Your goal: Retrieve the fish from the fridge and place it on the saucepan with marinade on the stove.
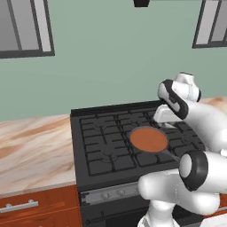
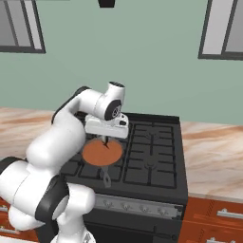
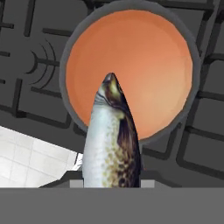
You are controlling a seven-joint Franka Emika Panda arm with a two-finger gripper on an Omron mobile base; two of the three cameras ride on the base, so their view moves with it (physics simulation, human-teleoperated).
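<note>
End effector [image 2: 106,141] pinching fish [image 3: 112,144] (nose down) above saucepan with marinade [image 3: 131,70] on stove [image 1: 99,146].

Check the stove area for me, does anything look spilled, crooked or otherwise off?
Nothing stands out. The saucepan sits flat on the stove grates, its reddish marinade inside the rim. The fish hangs head-down in the gripper over the pan, not yet placed.

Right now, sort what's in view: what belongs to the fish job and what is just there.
Part of the job:
- fish, held in the gripper, hanging nose-down over the pan
- saucepan with marinade
- stove

Just there:
- marble counter
- windows
- wooden drawers
</note>
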